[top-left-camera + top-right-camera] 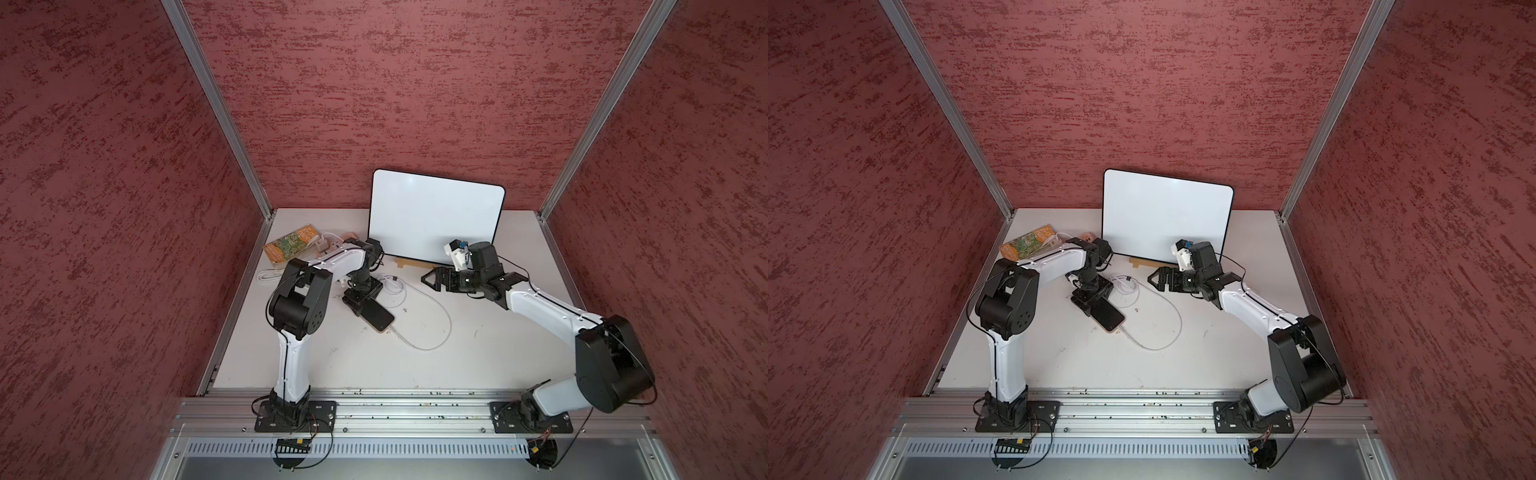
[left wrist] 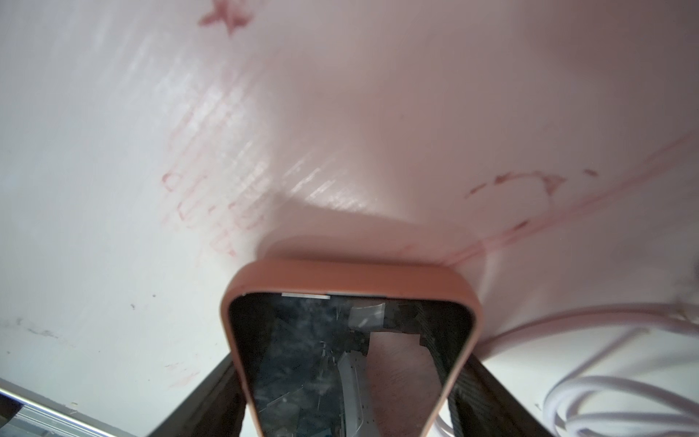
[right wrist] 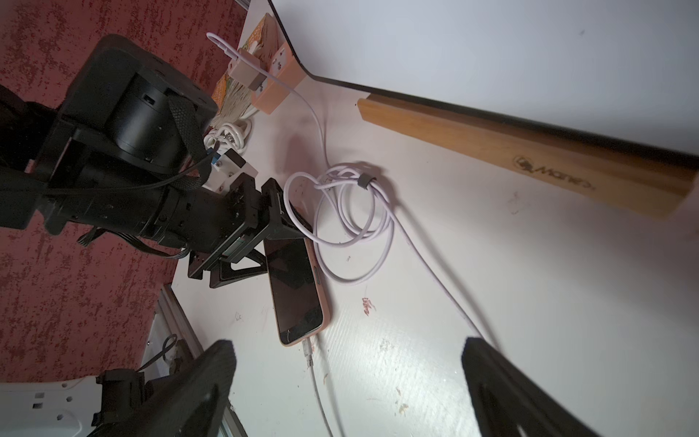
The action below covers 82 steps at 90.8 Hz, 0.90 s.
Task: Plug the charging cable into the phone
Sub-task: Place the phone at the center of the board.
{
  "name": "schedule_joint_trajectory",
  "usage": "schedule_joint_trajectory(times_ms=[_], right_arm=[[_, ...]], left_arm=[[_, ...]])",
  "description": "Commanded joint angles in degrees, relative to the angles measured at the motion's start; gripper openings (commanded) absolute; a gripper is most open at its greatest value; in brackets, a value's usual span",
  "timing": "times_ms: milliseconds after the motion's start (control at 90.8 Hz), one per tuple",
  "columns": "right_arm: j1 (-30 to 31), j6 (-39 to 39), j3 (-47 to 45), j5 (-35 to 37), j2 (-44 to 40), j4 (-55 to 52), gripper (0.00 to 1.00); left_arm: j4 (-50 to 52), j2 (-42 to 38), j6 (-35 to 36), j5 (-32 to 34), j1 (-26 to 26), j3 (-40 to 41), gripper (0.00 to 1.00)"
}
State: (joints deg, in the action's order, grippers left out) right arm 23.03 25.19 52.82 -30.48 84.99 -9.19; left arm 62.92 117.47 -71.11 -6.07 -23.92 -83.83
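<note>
Tan-edged and black-screened, the phone (image 1: pixel 377 319) is laid flat on the white table (image 1: pixel 498 353). Left of the phone and farther back, well apart from it, an orange patterned packet (image 1: pixel 291 245) and a bundled white cord (image 1: pixel 268 275) are seen.

The left gripper (image 1: pixel 363 300) is lowered over the phone's far end. In the left wrist view a black finger (image 2: pixel 204 401) is set against each long edge, so the jaws are closed on the phone at about its width. This hold is judged to be a brace, so the phone cannot slide while the plug is pushed.

At the phone's near end, the silvery connector (image 3: pixel 308 350) of the charging cable (image 3: pixel 346 178) is met with the bottom edge. It appears seated, though how deeply cannot be told. The cable is swept in an arc to the right of the phone and back to a loose coil just behind it.

Well right of the phone, the right gripper (image 1: pixel 430 279) is held above the table, jaws spread wide. Nothing is held or touched by it.
</note>
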Motion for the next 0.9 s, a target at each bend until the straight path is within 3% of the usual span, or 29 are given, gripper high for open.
schedule_joint_trajectory(times_ms=[0, 22, 66, 892], right_arm=[[-0.3, 0.0, 0.1, -1.0, -0.1, 1.6, 0.99], [-0.3, 0.1, 0.0, -1.0, -0.2, 1.7, 0.99], [-0.3, 0.2, -0.2, -1.0, -0.2, 1.8, 0.99], [-0.3, 1.1, -1.5, -1.4, -0.3, 3.3, 0.99]], left_arm=[[-2.9, 3.2, -0.3, -0.1, 0.6, 3.8, 0.90], [-2.9, 3.2, -0.4, -0.1, 0.7, 4.0, 0.97], [-3.0, 3.1, -0.5, -0.2, 0.7, 4.4, 1.00], [-4.9, 2.1, -0.6, -1.9, 1.3, 7.3, 1.00]])
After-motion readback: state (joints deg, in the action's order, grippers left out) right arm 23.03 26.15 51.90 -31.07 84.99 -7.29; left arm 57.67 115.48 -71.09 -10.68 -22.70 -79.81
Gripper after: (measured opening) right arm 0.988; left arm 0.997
